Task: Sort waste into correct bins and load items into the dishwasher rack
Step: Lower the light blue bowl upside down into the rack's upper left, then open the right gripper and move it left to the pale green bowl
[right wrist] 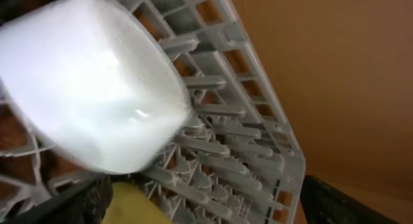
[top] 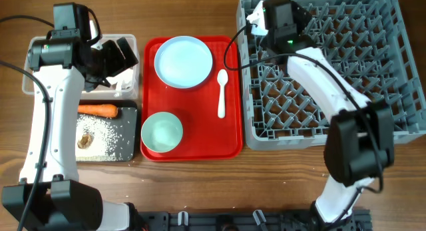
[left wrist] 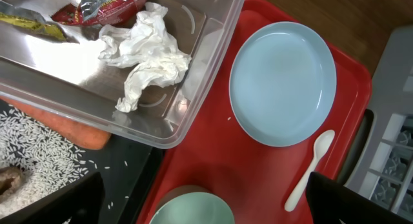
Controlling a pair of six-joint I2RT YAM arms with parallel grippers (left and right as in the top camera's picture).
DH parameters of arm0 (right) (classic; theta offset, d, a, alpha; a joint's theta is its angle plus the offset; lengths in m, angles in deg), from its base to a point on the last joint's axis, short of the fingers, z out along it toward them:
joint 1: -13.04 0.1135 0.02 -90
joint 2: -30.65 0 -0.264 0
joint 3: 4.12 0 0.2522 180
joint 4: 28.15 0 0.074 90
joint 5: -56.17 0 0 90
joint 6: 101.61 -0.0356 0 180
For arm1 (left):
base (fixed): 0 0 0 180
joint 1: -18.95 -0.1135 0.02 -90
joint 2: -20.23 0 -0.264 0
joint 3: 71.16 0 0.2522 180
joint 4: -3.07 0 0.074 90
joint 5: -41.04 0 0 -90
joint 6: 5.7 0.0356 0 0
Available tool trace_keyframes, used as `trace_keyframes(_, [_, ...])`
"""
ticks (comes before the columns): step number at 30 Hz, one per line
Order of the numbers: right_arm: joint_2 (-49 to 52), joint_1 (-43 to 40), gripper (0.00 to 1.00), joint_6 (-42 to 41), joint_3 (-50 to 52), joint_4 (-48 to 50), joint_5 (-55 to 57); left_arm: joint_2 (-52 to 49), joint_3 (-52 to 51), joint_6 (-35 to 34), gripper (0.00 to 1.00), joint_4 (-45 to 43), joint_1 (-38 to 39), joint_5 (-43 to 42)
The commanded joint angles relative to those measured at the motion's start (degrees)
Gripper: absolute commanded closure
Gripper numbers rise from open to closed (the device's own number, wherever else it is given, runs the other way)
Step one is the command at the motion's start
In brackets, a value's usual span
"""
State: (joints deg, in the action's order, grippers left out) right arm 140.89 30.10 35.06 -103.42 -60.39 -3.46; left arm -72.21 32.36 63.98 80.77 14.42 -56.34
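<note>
Leaning tilted among the pegs near a corner of the grey rack, a pale cup lies, blurred, just beyond my right hand. That hand's fingers stand wide apart and hold nothing. A yellow thing shows just below the cup. My left hand hovers wide open and empty by the clear tub, which holds white tissue and wrappers. On the red tray sit a plate, a spoon and a bowl. A carrot and rice lie in the black tray.
</note>
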Motion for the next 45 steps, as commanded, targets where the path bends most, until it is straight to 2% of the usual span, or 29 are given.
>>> trace_keyframes(1, [-5.8,0.2,0.13,-5.6,0.1,-1.1,-6.1,0.2,0.6,-0.1,0.00,0.0,-0.2,-0.7])
trace_keyframes(3, [-7.1,0.1,0.43,-9.1,0.1,-0.8,-7.9,0.2,0.6,-0.1,0.00,0.0,-0.2,-0.7])
trace_keyframes(5, [-7.3,-0.4,0.82,-13.3,0.1,-0.2,-11.1,0.2,0.6,-0.1,0.00,0.0,-0.2,-0.7])
trace_keyframes(6, [-7.1,-1.3,0.96,-16.8,0.1,-0.2,-15.4,0.2,0.6,-0.1,0.00,0.0,-0.2,-0.7])
trace_keyframes(10, [-6.3,-4.7,0.96,-24.7,0.1,1.2,-24.7,0.2,0.6,-0.1,0.00,0.0,-0.2,-0.7])
trace_keyframes(13, [-3.8,-8.3,0.96,-30.2,0.1,5.7,-31.6,0.2,0.6,-0.1,0.00,0.0,-0.2,-0.7])
trace_keyframes(21, [1.8,-9.5,0.96,-31.7,0.1,8.7,-44.2,0.2,0.6,-0.1,0.00,0.0,-0.2,-0.7])
trace_keyframes(29, [4.1,-9.5,0.96,-31.8,0.1,9.1,-44.4,0.2,0.6,-0.1,0.00,0.0,-0.2,-0.7])
trace_keyframes(40, [4.1,-9.5,0.96,-31.9,0.1,-5.6,-44.6,0.2,0.6,-0.1,0.00,0.0,-0.2,-0.7])
trace_keyframes(45, [0.9,-9.5,0.96,-33.3,0.0,-3.0,-44.6,0.2,0.6,-0.1,0.00,0.0,-0.2,-0.7])
